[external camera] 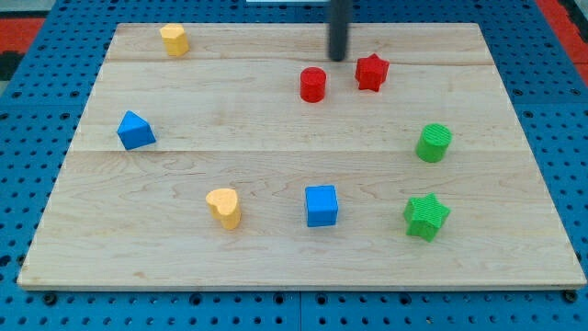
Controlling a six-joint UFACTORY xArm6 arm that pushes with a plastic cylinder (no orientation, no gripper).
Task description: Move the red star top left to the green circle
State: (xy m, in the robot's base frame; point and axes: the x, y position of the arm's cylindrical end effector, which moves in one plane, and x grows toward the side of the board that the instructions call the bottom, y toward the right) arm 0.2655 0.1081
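Direction is what decides the coming push: the red star-shaped block [371, 72] lies just to the view's right of the robot's tip [339, 59] and slightly toward the view's bottom, near it but seemingly not touching. The tip is only the bare end of a straight dark rod; it has nothing to open or close and holds nothing, standing free on the pale wooden board [276, 248]. From the tip, the green circular block [434, 143] sits farther to the view's right and well toward the view's bottom, beyond the star. The tip, the star and the spot up and left of the green circle therefore fall roughly along one slanting line, so a push toward the lower right looks suitable, with only a short way to go. The red cylindrical block [313, 85] stands just below and left of the tip, off that line and probably out of the way.
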